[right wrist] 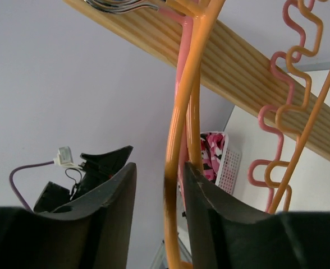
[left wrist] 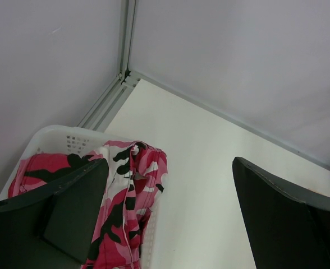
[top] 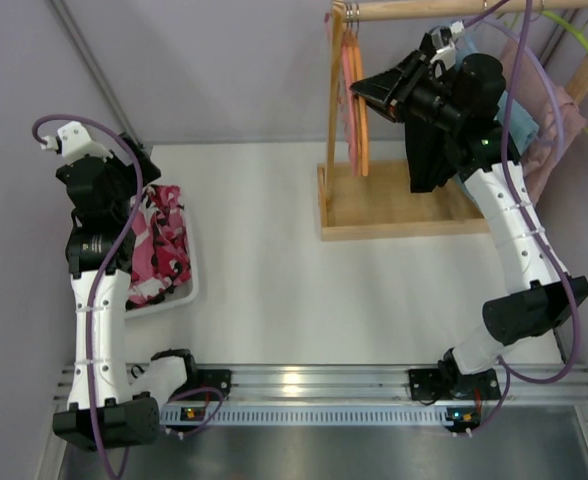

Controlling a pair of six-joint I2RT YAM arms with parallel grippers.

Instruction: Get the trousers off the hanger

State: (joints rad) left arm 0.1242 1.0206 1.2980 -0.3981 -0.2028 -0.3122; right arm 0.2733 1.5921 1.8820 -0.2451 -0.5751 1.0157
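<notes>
The camouflage trousers (top: 159, 245) lie in a white basket (top: 189, 285) at the left; they also show in the left wrist view (left wrist: 131, 190). My left gripper (top: 139, 185) hangs open and empty above them (left wrist: 170, 168). The black trousers (top: 429, 160) hang from the wooden rail (top: 424, 8) at the back right, just below my right arm. My right gripper (top: 379, 92) is raised beside the orange hanger (top: 357, 100). In the right wrist view the jaws (right wrist: 159, 168) stand apart with the orange hanger wire (right wrist: 179, 123) between them, close to the right finger.
A pink wavy hanger (right wrist: 277, 112) hangs next to the orange one. The rack's wooden base (top: 374, 210) sits on the table. Blue and pink garments (top: 564, 120) hang at the far right. Walls close the back and left.
</notes>
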